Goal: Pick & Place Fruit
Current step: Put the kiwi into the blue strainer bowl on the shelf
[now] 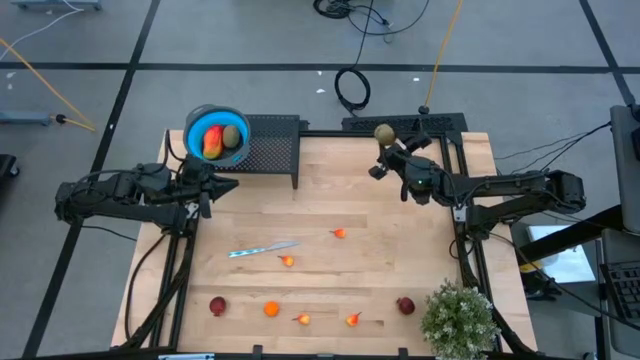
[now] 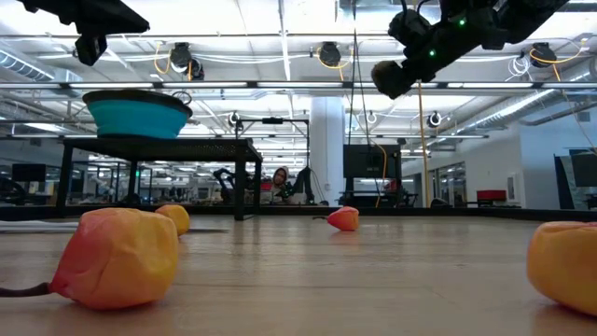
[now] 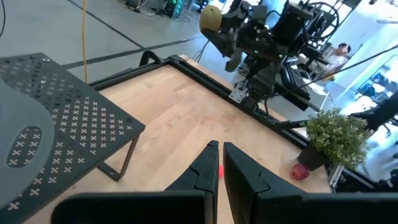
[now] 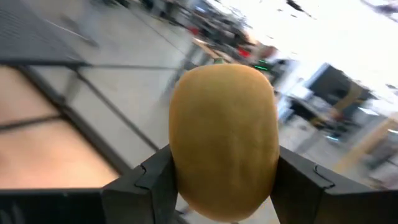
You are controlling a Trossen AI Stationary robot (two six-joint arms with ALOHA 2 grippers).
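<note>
Brown kiwi (image 4: 224, 140) is clamped between the right jaws (image 1: 383, 140), raised above the surface (image 1: 380, 280). Grip should be kept firm during carriage toward the blue bowl (image 1: 214, 133), well apart from these jaws. Left jaws (image 3: 219, 163) are shut, empty.

Robotics lab in a big open industrial hall. Evidence: wooden test table (image 1: 330, 200) on black metal framing, cables (image 1: 352, 88) across grey floor, exposed ceiling pipes and lamps (image 2: 328, 54), monitors (image 2: 366, 161) and workstations behind, a person (image 2: 280, 179) seated at one.
</note>
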